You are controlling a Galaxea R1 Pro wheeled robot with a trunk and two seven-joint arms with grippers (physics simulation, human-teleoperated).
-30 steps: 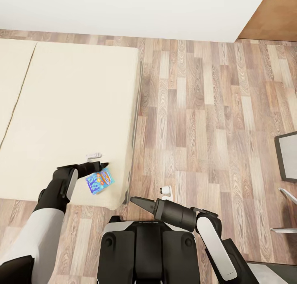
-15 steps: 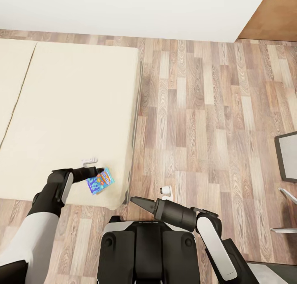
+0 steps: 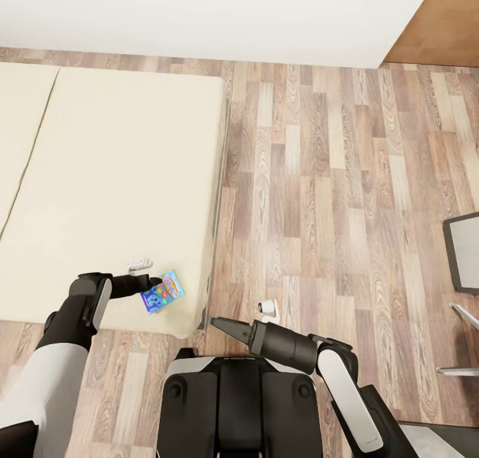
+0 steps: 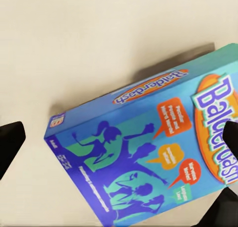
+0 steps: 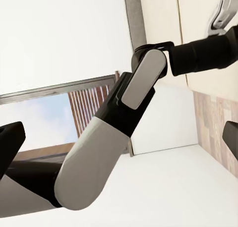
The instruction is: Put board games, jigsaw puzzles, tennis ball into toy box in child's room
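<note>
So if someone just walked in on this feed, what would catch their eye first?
Probably the blue board game lying near the corner of the beige bed, the brightest thing in the head view. The left gripper is right at it; in the left wrist view the box lies between the spread fingertips. The right gripper hangs idle over the floor.

Your left arm reaches forward, its end effector (image 3: 154, 281) low with fingers spread wide apart. Your right arm folds across the trunk, its end effector (image 3: 219, 323) pointing left, fingers parted.
</note>
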